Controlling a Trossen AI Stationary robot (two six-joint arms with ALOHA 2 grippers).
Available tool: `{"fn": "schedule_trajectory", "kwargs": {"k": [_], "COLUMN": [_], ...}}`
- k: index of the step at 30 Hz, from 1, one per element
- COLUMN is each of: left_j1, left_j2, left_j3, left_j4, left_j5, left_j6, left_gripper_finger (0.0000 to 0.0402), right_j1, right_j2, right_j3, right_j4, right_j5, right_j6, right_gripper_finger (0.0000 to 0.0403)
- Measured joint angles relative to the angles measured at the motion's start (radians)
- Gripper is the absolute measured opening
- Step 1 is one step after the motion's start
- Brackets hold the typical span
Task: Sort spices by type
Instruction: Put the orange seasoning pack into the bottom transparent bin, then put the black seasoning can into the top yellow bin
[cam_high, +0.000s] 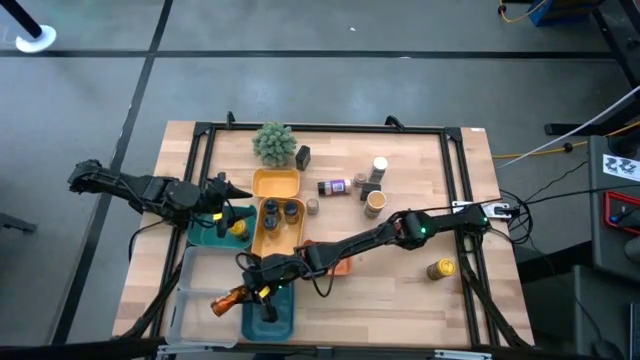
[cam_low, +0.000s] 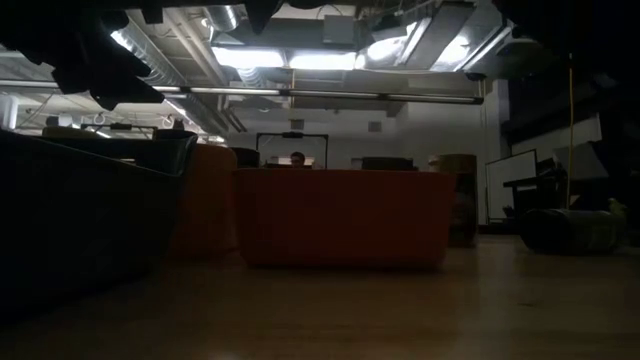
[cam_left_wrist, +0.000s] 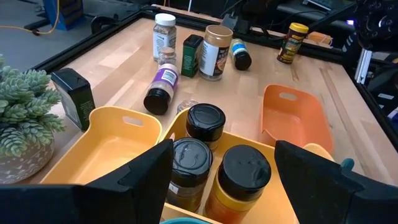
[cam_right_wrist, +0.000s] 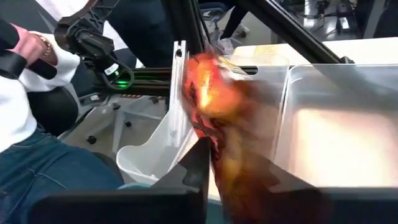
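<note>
At the near bench edge, the right hand (cam_high: 240, 296) is clamped on an orange-brown crinkled packet (cam_high: 225, 299), held over the clear plastic bin (cam_high: 188, 270). Current step: placing it; next, release and withdraw. Farther back, the left hand (cam_high: 222, 207), fingers apart, waits beside the yellow plastic tray (cam_high: 276, 181) holding 3 dark-capped jars (cam_left_wrist: 206, 121).

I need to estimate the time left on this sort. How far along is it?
Partly done. Three dark-capped jars stand in the yellow tray. In hand: the right gripper carries an orange packet over the clear bin at the front of the table; the left gripper waits open by the yellow tray. Left: about eight loose spices on the table's far and right side, including a yellow-capped jar.
</note>
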Motion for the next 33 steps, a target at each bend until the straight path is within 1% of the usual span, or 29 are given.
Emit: {"fn": "schedule_trajectory", "kwargs": {"k": [5,10,15,18,25,29,33], "left_j1": [0.000,0.000,0.000,0.000,0.000,0.000,0.000], "left_j2": [0.000,0.000,0.000,0.000,0.000,0.000,0.000], "left_j3": [0.000,0.000,0.000,0.000,0.000,0.000,0.000], "left_j4": [0.000,0.000,0.000,0.000,0.001,0.001,0.010], "left_j5": [0.000,0.000,0.000,0.000,0.000,0.000,0.000], "left_j6": [0.000,0.000,0.000,0.000,-0.001,-0.001,-0.003], "left_gripper_finger": [0.0263,0.0263,0.0263,0.0263,0.0263,0.0263,0.0263], "right_j1": [0.000,0.000,-0.002,-0.003,-0.008,-0.008,-0.008], "right_j2": [0.000,0.000,-0.004,-0.030,-0.132,-0.199,-0.260], "right_j3": [0.000,0.000,0.015,0.015,0.015,0.015,0.015], "right_j4": [0.002,0.002,0.002,-0.025,-0.216,-0.363,-0.532], "right_j5": [0.000,0.000,-0.009,-0.010,0.001,0.079,0.183], "right_j6": [-0.001,-0.001,-0.001,-0.010,-0.088,-0.153,-0.165], "right_gripper_finger": [0.0088,0.0111,0.0117,0.0116,0.0115,0.0115,0.0115]}}
